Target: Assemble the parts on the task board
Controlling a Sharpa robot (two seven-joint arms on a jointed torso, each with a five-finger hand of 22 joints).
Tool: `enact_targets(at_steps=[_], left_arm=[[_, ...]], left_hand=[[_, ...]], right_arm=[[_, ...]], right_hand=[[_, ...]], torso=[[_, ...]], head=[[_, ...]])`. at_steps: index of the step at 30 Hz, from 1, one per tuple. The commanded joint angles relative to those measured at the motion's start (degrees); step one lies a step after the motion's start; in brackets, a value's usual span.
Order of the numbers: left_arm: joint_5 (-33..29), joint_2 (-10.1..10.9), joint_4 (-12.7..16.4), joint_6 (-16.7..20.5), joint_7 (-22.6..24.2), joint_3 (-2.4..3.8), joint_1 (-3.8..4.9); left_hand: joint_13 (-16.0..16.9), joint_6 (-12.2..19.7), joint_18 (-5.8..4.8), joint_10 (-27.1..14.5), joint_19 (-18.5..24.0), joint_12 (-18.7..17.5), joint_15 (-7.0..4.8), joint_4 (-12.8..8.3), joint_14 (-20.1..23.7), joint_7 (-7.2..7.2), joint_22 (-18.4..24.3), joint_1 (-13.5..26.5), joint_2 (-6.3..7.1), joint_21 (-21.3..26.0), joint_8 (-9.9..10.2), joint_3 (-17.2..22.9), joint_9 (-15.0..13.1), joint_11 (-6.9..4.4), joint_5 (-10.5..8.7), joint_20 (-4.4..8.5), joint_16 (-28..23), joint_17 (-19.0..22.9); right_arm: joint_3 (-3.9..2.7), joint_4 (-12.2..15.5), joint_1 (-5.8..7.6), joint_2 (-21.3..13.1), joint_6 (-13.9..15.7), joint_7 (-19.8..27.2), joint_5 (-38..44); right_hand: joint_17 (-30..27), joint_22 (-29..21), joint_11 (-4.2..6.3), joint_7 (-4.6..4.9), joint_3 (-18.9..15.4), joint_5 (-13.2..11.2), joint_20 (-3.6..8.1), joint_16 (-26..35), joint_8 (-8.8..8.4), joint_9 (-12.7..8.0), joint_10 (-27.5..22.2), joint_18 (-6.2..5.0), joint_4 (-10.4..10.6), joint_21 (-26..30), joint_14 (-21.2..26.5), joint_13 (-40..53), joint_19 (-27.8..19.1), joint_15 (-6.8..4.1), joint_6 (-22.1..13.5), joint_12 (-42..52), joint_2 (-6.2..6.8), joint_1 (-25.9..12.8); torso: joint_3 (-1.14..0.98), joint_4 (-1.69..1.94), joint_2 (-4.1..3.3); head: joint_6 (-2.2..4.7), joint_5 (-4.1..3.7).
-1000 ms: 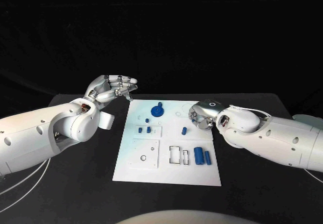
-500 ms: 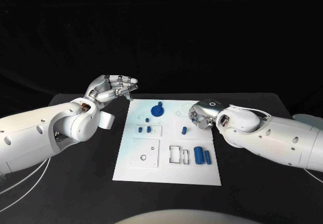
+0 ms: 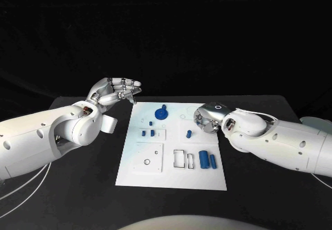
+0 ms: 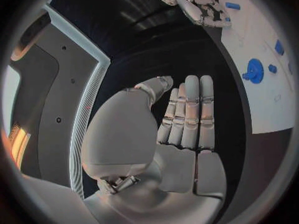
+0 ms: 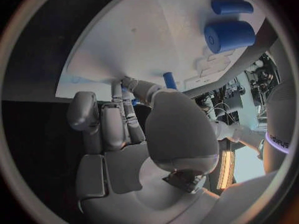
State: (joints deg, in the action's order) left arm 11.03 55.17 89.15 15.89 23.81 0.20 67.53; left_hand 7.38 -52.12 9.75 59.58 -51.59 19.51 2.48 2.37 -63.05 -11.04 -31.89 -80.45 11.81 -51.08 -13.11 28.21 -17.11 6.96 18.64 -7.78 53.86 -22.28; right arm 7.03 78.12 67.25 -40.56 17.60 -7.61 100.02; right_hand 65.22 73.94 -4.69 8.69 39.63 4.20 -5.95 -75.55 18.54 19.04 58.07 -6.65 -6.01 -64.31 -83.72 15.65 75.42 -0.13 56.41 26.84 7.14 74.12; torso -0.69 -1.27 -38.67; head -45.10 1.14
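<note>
The right hand (image 3: 207, 120) hovers over the white board (image 3: 173, 172), fingers curled; whether it holds anything, I cannot tell. The left hand (image 3: 114, 90) waits empty, fingers together, beside the board. Next likely calls for seating a blue peg (image 3: 189, 133).

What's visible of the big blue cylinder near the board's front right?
The large blue cylinder lies on its side on the white task board, near the front right, its length running front to back. It looks like smooth matte plastic; the right wrist view shows a flat round end face with a small mark on it. A slimmer blue piece lies alongside it. Neither hand touches it.
</note>
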Motion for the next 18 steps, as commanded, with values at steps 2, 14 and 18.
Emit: enact_targets(at_steps=[2, 14, 18], left_arm=[[-0.2, -0.1, 0.2, -1.1, 0.0, 0.03, -0.04], [-0.2, 0.0, 0.3, -1.1, -0.1, 0.03, -0.08], [-0.2, 0.1, 0.3, -1.1, -0.1, 0.02, -0.10]], left_hand=[[0.1, 0.4, 0.63, -0.6, 0.4, 0.4, 0.04, -0.4, 0.4, -0.16, 0.0, 0.0, -0.58, 0.2, 0.4, 0.0, 0.1, 0.12, 0.26, 0.03, -0.4, -0.1], [0.1, 0.7, 0.64, -0.9, 0.5, 0.5, 0.13, -0.5, 0.5, -0.32, -0.1, 0.1, -0.61, 0.2, 0.6, -0.1, 0.2, 0.24, 0.29, -0.05, -0.4, -0.1], [0.1, 0.7, 0.64, -0.9, 0.5, 0.5, 0.13, -0.5, 0.5, -0.32, -0.1, 0.1, -0.61, 0.2, 0.6, -0.1, 0.2, 0.24, 0.29, -0.05, -0.4, -0.1]], right_arm=[[0.10, 0.1, -0.17, -0.1, 2.1, 1.0, -0.3], [0.08, 0.7, -0.16, -0.8, 3.2, 1.5, -0.9], [0.07, 1.0, -0.11, -1.0, 3.7, 1.4, -0.9]], right_hand=[[0.2, 0.4, 0.30, -0.05, 0.4, 0.2, 0.09, -0.2, 0.40, 0.2, 0.3, 0.91, 0.0, -0.7, -0.6, 0.1, 0.6, -0.01, 0.7, 0.4, -0.91, 0.0], [0.1, 1.1, 0.49, -0.26, 0.7, 0.0, 0.24, -0.2, 0.67, 0.5, 0.7, 1.10, 0.0, -1.6, -0.7, 0.0, 1.2, -0.17, 1.3, 0.4, -1.21, 0.0], [0.0, 1.2, 0.52, -0.29, 0.7, -0.1, 0.26, -0.2, 0.70, 0.5, 0.8, 1.14, 0.0, -1.8, -0.7, 0.0, 1.3, -0.19, 1.3, 0.4, -1.22, 0.0]], torso=[[0.00, -0.01, -0.01], [0.04, -0.01, 0.05], [0.02, -0.01, 0.06]], head=[[0.05, 0.01], [-0.02, -0.02], [-0.07, -0.06]])
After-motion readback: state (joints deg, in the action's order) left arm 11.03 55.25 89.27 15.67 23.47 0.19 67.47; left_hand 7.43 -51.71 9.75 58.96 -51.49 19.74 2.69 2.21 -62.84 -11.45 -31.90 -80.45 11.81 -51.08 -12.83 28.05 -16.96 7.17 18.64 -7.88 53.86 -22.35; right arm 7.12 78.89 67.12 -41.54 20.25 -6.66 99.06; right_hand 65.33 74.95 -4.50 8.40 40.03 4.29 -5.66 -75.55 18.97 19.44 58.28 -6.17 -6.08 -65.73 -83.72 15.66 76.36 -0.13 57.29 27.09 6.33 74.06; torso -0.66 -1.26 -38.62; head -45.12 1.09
